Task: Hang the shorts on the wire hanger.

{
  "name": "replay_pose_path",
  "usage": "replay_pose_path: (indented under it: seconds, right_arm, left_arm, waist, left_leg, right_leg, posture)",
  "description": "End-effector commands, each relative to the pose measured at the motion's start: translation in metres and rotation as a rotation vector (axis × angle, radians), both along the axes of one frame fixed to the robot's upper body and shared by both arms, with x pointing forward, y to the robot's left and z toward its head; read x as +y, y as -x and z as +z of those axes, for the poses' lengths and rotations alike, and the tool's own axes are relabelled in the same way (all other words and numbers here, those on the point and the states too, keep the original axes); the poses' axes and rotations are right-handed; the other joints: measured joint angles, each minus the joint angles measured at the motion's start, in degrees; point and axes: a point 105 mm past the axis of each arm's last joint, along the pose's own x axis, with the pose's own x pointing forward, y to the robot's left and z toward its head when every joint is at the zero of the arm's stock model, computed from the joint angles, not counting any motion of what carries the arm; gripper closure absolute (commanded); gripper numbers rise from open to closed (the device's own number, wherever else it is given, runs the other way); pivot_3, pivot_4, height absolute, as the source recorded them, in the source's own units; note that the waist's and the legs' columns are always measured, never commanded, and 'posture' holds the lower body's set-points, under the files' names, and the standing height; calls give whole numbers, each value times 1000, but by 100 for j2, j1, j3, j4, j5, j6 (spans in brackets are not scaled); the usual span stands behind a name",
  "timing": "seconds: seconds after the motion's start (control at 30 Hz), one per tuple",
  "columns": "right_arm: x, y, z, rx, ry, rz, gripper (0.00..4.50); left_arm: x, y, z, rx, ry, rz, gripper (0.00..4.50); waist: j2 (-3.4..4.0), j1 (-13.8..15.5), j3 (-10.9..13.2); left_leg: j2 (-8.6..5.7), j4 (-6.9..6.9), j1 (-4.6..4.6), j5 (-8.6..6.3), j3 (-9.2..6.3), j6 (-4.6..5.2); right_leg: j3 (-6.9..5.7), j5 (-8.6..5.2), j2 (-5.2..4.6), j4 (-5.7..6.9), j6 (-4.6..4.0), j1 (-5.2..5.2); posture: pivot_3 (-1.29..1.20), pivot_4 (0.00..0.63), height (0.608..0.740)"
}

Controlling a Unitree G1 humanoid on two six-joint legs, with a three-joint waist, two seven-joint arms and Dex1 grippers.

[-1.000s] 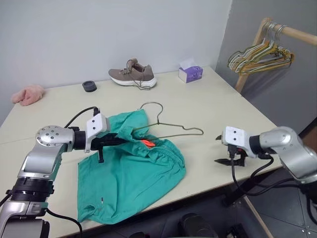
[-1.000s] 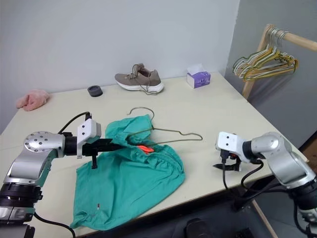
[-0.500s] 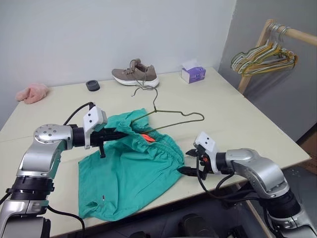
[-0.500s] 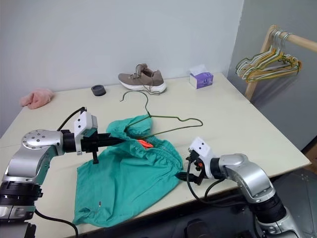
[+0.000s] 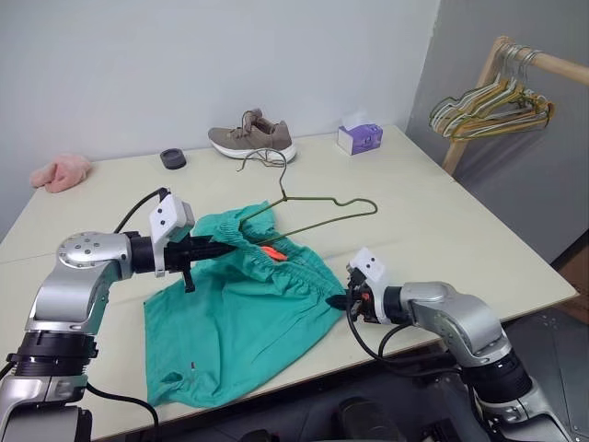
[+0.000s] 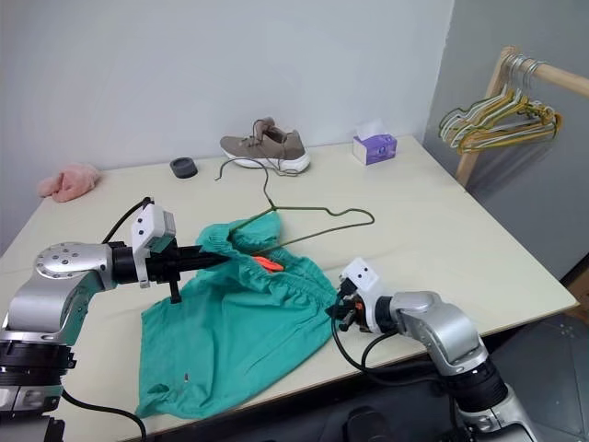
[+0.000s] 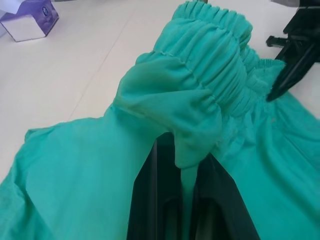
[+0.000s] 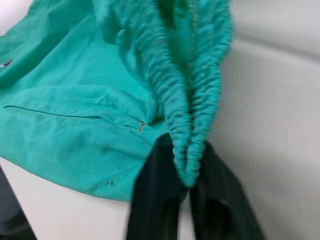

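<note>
The teal-green shorts (image 5: 239,322) lie spread on the table, with the waistband bunched up toward the middle. My left gripper (image 5: 225,249) is shut on a fold of the waistband's left part, and the left wrist view shows fabric pinched between its fingers (image 7: 150,200). My right gripper (image 5: 342,301) is shut on the waistband's right end, seen up close as gathered elastic (image 8: 187,165) between the jaws. The thin wire hanger (image 5: 317,221) pokes out of the shorts beside the orange tag (image 5: 270,251). Its hook (image 5: 267,170) points toward the shoe.
At the back of the table are a brown shoe (image 5: 250,143), a purple tissue box (image 5: 357,138), a small black ring (image 5: 171,158) and a pink fuzzy cloth (image 5: 57,172). A wooden rack with a bunch of hangers (image 5: 492,103) stands at the right. The table's front edge (image 5: 442,327) is close to my right arm.
My right gripper swung left from the table's right side to the waistband and shut on it. The hanger's hook shifted farther toward the shoe. My left gripper kept its hold.
</note>
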Motion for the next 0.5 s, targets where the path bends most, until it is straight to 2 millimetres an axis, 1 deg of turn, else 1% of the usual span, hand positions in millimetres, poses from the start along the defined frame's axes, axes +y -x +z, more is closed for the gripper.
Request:
replay_pose_path:
  seconds: [0.03, 0.2, 0.33, 0.5]
  right_arm:
    - [-20, -17, 18, -76, -23, -69, 4493]
    - [-50, -30, 30, -93, -28, -116, 4493]
    - [-64, -30, 36, -76, -27, -113, 4493]
    - [-83, -28, 41, -56, -8, -118, 4493]
  left_arm:
    - [4, 11, 25, -13, 55, -18, 4500]
    - [11, 27, 27, 71, 74, -39, 4500]
    - [15, 34, 26, 97, 47, -48, 4500]
    - [26, 41, 24, 112, -16, -50, 4500]
  waist:
    - [0, -2, 0]
    - [2, 7, 1]
    - [2, 48, 1]
    - [4, 59, 3]
  left_leg:
    - [0, 0, 0, 0, 0, 0]
    - [1, -1, 4, 0, 1, 0]
    - [1, -3, 4, 0, 1, 0]
    - [1, -2, 5, 0, 5, 1]
  right_leg:
    - [0, 0, 0, 0, 0, 0]
    - [0, -1, 2, 1, 1, 1]
    - [-1, -1, 2, 0, 1, 2]
    - [2, -1, 2, 0, 2, 3]
  posture:
    - [-262, 0, 740]
    - [-254, 0, 740]
    - [-252, 0, 740]
    - [-250, 0, 740]
